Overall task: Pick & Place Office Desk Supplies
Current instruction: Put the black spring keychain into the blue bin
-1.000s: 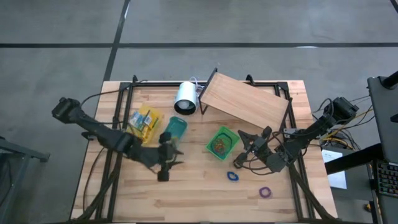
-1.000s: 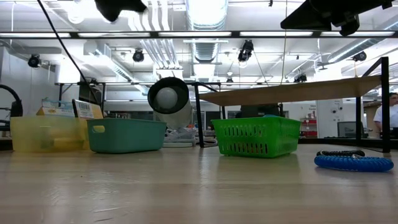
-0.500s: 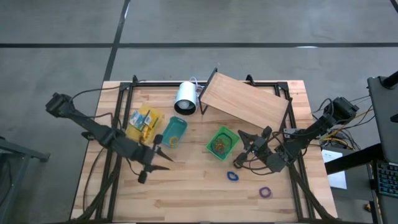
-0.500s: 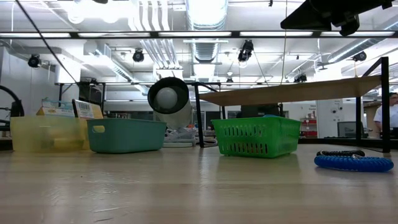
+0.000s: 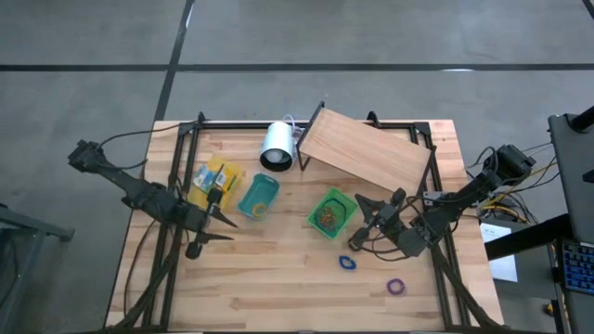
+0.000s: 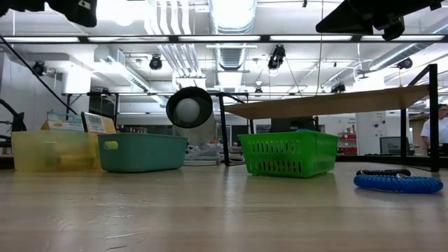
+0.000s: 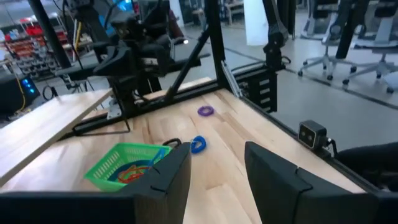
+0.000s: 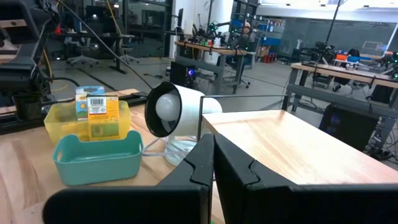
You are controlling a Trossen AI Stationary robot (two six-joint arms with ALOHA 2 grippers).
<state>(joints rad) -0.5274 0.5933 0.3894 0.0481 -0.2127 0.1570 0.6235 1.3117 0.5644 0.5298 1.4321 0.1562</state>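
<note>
fingers [image 7: 273, 180] of left gripper [image 5: 221, 225] spread, nothing between them, above bare surface [image 5: 278, 278] just beside teal bin [image 5: 259, 196]. right gripper [image 5: 358, 231] fingers pressed together, empty, beside green basket [image 5: 330, 212] holding rubber bands. blue band [image 5: 348, 263] and purple band [image 5: 396, 287] lie loose on surface. yellow bin [image 5: 214, 184] holds small boxes.

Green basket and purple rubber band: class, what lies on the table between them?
In the high view, a blue rubber band lies on the bare wood between the green basket and the purple rubber band.
</note>
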